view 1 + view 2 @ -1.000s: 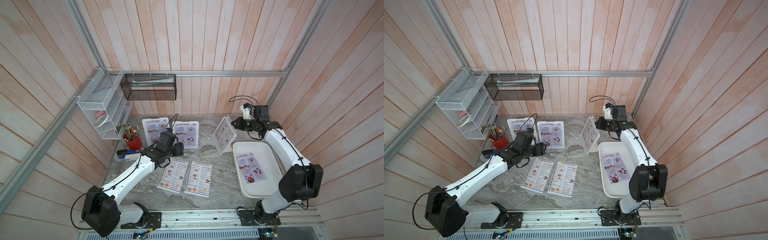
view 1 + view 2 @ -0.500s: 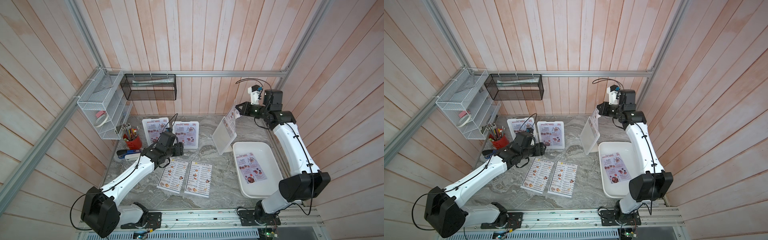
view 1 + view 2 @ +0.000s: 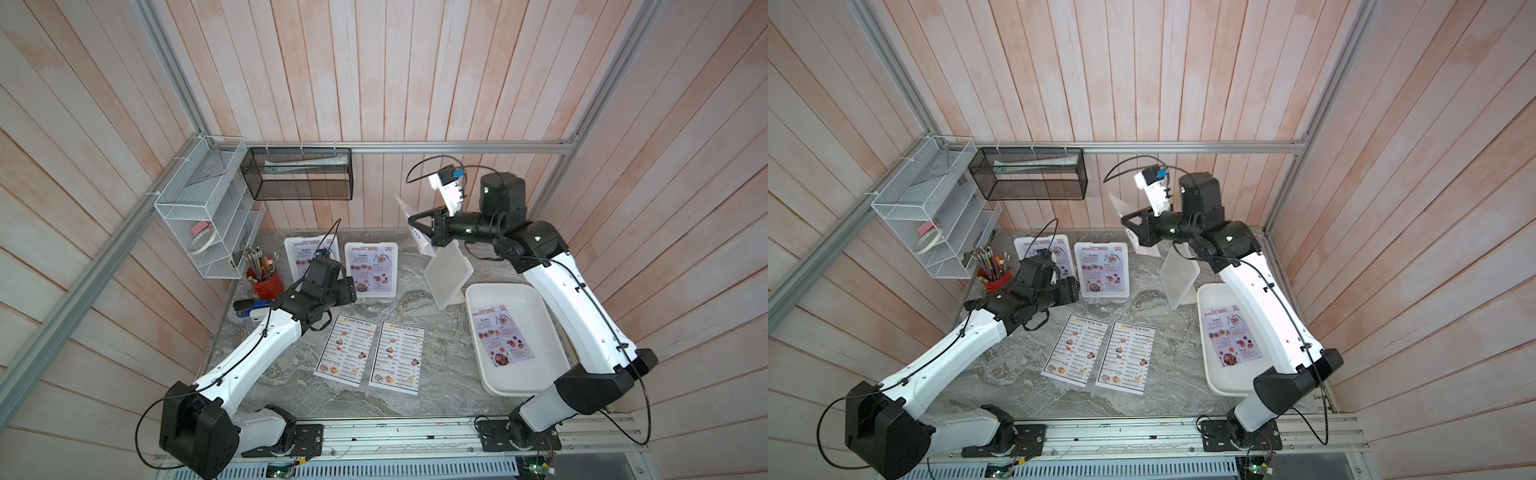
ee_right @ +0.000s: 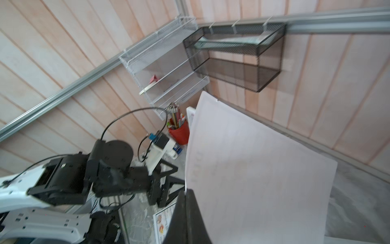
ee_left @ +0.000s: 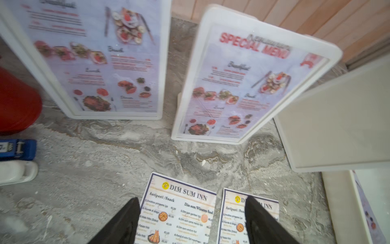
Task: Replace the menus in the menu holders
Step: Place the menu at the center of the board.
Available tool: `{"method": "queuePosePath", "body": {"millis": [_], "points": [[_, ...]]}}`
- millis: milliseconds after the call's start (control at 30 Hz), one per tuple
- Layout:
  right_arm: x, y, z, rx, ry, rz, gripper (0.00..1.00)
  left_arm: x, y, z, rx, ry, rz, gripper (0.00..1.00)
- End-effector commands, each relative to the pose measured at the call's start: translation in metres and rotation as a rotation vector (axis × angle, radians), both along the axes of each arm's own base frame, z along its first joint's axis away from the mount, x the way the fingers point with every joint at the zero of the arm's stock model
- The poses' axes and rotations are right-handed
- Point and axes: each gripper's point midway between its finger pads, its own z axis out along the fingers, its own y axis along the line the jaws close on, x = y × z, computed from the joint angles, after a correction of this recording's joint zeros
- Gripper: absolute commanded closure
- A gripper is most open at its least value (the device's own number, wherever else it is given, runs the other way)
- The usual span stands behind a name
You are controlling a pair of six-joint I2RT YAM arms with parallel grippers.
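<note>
1. Pinched shut in the right tool (image 4: pixel 185 193): one raised menu sheet (image 4: pixel 253 169), only its blank back clear, print hidden.
2. Seen nearly edge-on, just right of centre in the top left view, just left of it in the top right, long axis steeply upright, beside the empty menu holder (image 3: pixel 446 274).
3. Spread wide, empty: left tool (image 5: pixel 191 213), over two DIM SUM INN menus (image 3: pixel 347 351) flat on the desk (image 3: pixel 440 353), headings toward the frame's top.

Menu back (image 4: pixel 253 169) in tight pincer (image 4: pixel 186 202)

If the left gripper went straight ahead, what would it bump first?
Likely the bottom edge of the middle menu holder; the left gripper aims low, so the table might come first.
</note>
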Motion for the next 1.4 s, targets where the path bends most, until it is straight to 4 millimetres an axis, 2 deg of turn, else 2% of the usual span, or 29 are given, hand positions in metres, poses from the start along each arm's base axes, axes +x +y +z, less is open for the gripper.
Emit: {"method": "queuePosePath", "body": {"millis": [0,167,300,367,433,500,667,767,833,900,967,1067,1200,1300,1367], "points": [[-0.034,0.037,-0.033,-0.003,0.083,0.154,1.0,-0.003,0.034,0.005,0.044,0.0,0.106,0.18],[-0.086,0.075,-0.063,0.022,0.176,0.344,1.0,-0.007,0.072,0.0,0.057,0.019,0.201,0.16],[-0.111,0.079,-0.084,0.033,0.246,0.436,1.0,-0.009,0.088,-0.003,0.061,0.022,0.234,0.16],[-0.106,0.072,-0.1,0.008,0.269,0.418,1.0,-0.01,0.092,-0.002,0.054,0.017,0.24,0.16],[-0.095,0.063,-0.125,-0.015,0.319,0.398,1.0,-0.009,0.092,-0.002,0.045,0.011,0.239,0.16],[-0.086,0.055,-0.16,-0.046,0.374,0.395,1.0,-0.007,0.09,-0.002,0.036,0.011,0.232,0.16],[-0.072,0.052,-0.272,-0.28,0.438,0.405,1.0,-0.004,0.087,-0.001,0.027,0.01,0.222,0.16],[-0.057,0.054,-0.315,-0.396,0.405,0.373,1.0,-0.004,0.085,0.001,0.015,0.004,0.217,0.16],[-0.05,0.057,-0.33,-0.444,0.367,0.365,1.0,-0.005,0.084,0.002,0.011,0.0,0.211,0.16],[-0.041,0.057,-0.337,-0.469,0.348,0.342,1.0,-0.006,0.085,0.003,0.012,-0.002,0.212,0.16],[-0.031,0.056,-0.341,-0.505,0.332,0.305,0.93,-0.008,0.085,0.005,0.015,-0.005,0.208,0.16],[-0.017,0.052,-0.331,-0.537,0.305,0.247,0.84,-0.01,0.082,0.006,0.007,-0.007,0.189,0.16],[-0.003,0.045,-0.288,-0.487,0.261,0.165,0.68,-0.011,0.074,0.006,-0.011,-0.001,0.154,0.17],[0.003,0.032,-0.25,-0.421,0.257,0.112,0.64,-0.012,0.061,0.008,-0.016,-0.002,0.112,0.18],[0.008,0.016,-0.222,-0.352,0.275,0.061,0.62,-0.014,0.044,0.012,-0.019,-0.009,0.061,0.18]]}}
